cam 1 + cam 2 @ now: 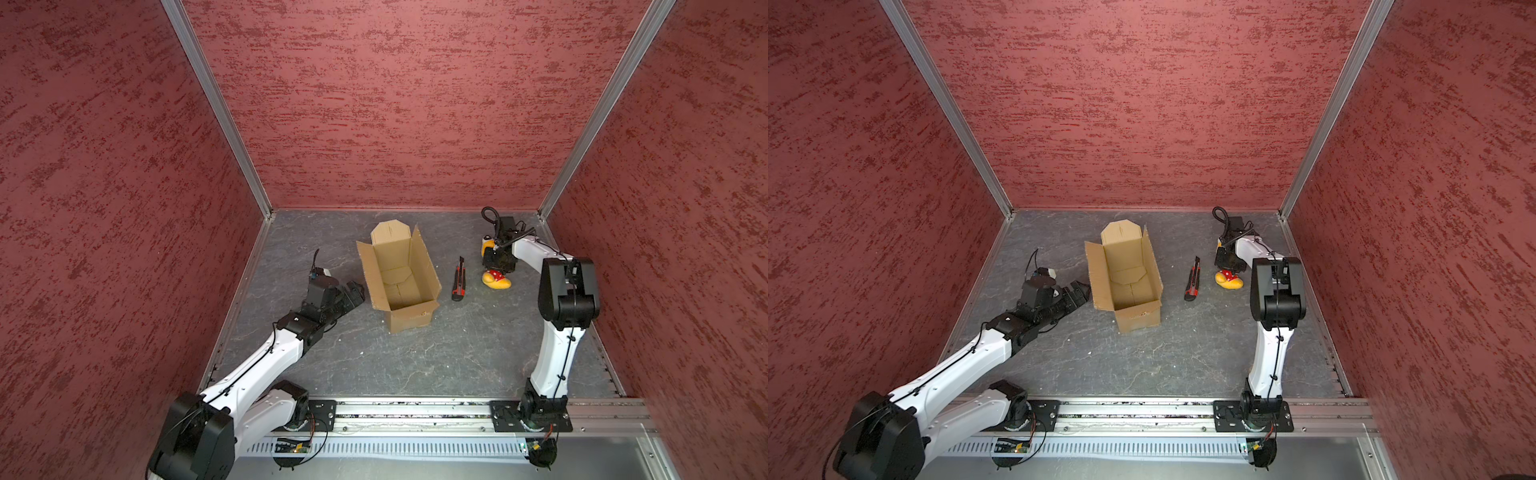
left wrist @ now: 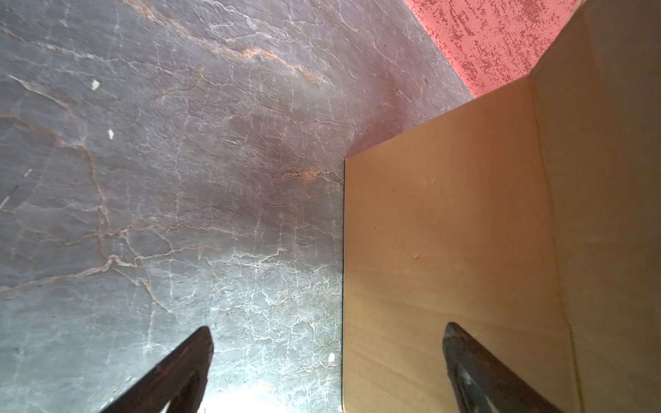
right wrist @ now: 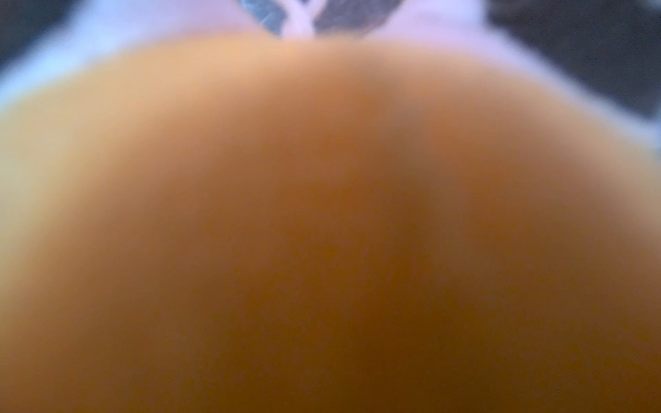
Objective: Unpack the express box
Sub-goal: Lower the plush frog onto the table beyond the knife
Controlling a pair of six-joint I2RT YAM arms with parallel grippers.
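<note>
STEP (judged): plush toy (image 1: 496,280) set-down | R gripper (image 1: 498,261) was on toy, grip state not discernible, wrist view blurred | L gripper (image 1: 356,291) was released, jaws wide, just beside express box (image 1: 409,318) | box sat mid-tabletop (image 1: 374,365), flaps open, empty | TIP: spread fully, lift straight, clear utility knife (image 1: 458,279).

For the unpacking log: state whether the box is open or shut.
Open: the express box has its flaps apart, bare bottom showing.

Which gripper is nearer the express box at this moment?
Left. The left gripper lies open right beside a long flap of the express box. The right gripper is farther off, past the utility knife, down over the plush toy.
</note>
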